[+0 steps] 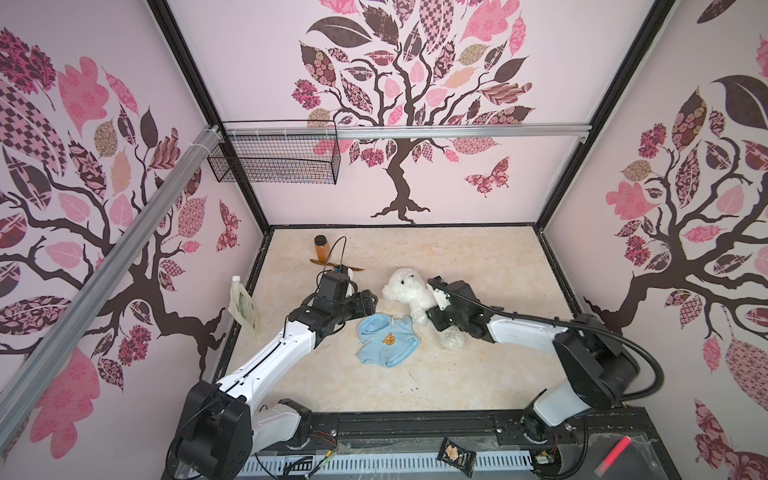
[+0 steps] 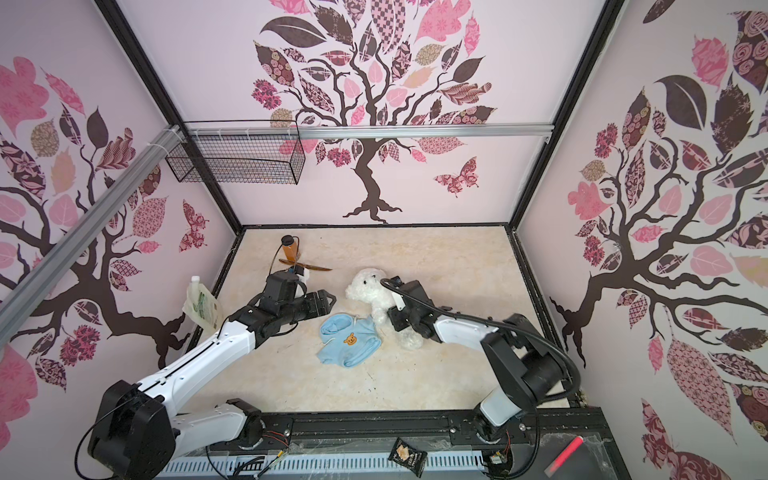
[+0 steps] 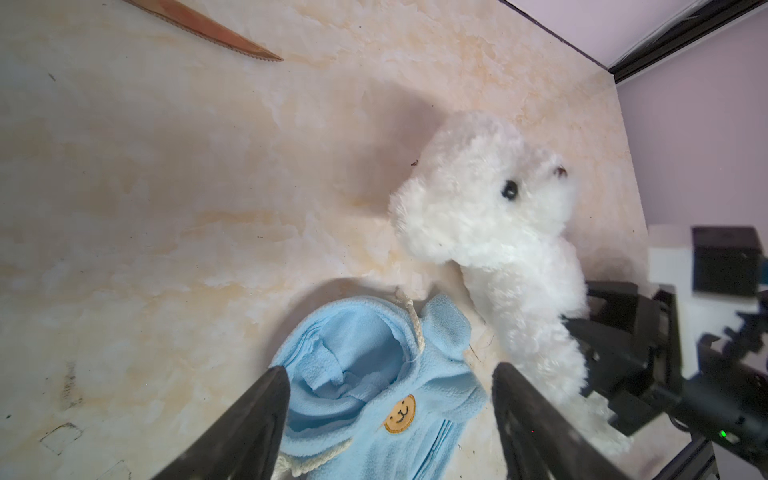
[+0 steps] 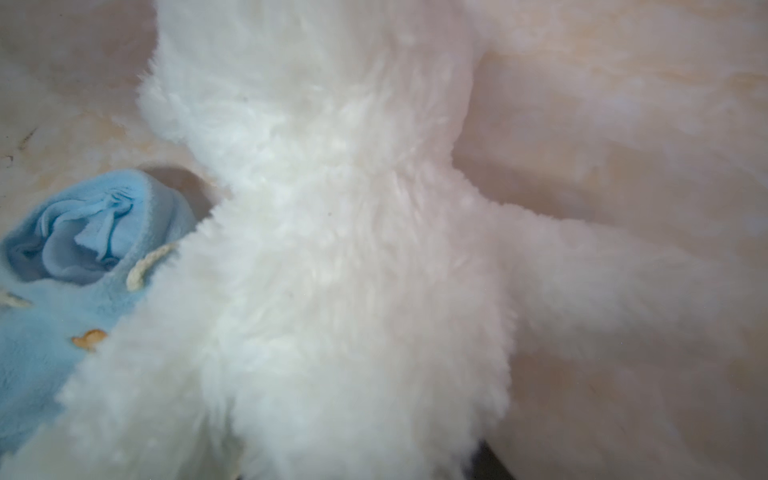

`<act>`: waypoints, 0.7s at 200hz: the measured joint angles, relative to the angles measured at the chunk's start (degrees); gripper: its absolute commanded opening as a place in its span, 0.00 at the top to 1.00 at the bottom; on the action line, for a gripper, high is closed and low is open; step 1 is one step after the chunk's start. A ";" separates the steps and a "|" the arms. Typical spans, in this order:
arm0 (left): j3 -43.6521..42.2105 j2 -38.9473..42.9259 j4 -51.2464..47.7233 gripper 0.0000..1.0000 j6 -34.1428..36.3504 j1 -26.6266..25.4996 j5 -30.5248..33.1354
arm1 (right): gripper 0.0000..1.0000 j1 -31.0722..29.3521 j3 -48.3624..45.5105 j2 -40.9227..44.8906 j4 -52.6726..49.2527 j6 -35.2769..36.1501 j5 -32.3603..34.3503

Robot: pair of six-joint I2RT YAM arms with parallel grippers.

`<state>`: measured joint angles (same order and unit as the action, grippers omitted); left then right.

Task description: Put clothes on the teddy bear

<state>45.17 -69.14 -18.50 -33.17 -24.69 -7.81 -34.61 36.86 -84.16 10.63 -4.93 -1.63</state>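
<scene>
Now my right gripper (image 1: 433, 312) sits on the fluffy white plush teddy bear (image 1: 409, 291), grip unclear; my left gripper (image 3: 390, 370), spread, should next grasp the light-blue fleece hoodie (image 1: 386, 338).

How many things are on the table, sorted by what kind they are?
Soft toys: 1, the teddy bear
Clothes: 1, the blue hooded shirt
Jars: 1, the amber jar
Knives: 1, the wooden knife
Pouches: 1, the pouch
Total: 5

Amber bottle (image 1: 321, 246) at my table's (image 1: 457, 270) far edge, wooden knife (image 1: 320, 262) beside it, refill pouch (image 1: 243, 305) against the wall, wire basket (image 1: 274, 162) above.
</scene>
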 measured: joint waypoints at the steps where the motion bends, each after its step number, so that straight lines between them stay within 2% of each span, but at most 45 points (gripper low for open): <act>1: 0.00 0.00 0.00 0.20 -0.02 0.00 -0.02 | 0.63 -0.07 -0.79 0.92 0.42 0.02 0.37; 24: 0.04 -0.17 0.13 0.20 -0.48 -0.02 -1.79 | 0.64 -1.16 -8.61 11.69 6.58 0.22 6.01; 55: 0.07 0.28 3.89 0.16 -2.69 -1.77 -7.67 | 0.65 -2.99 -10.05 18.21 14.56 1.55 13.51; 90: 2.34 2.67 10.84 0.08 -6.45 -6.21 -14.43 | 0.65 -5.31 -10.38 20.26 20.94 2.80 20.96; 140: 12.55 -2.84 17.42 0.07 -9.86 -6.51 -18.86 | 0.65 -10.67 -11.10 19.91 23.80 3.52 28.48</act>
<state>57.71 -71.99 -1.08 -43.03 -31.20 -26.68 -45.28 25.76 -64.25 34.44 -1.41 26.85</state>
